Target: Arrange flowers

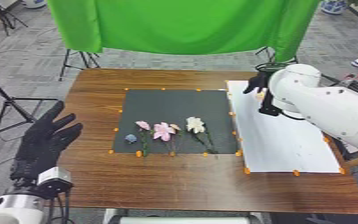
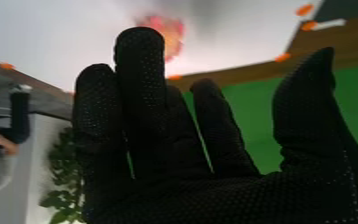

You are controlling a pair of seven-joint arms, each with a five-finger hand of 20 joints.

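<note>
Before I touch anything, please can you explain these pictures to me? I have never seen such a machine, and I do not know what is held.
This is a robot with two white arms, each ending in a black-gloved hand. One picture is taken from its head, looking down at the brown table; the other is taken from its right wrist, so the right hand appears very close.

On the table lie a dark sheet and a white sheet. The dark one bears a white flower, two pink flowers and a small bluish one. A reddish-pink blossom is beyond the right hand's fingers, over the white sheet.

The left hand is open at the table's left side. Both hands seem to hold nothing.
</note>
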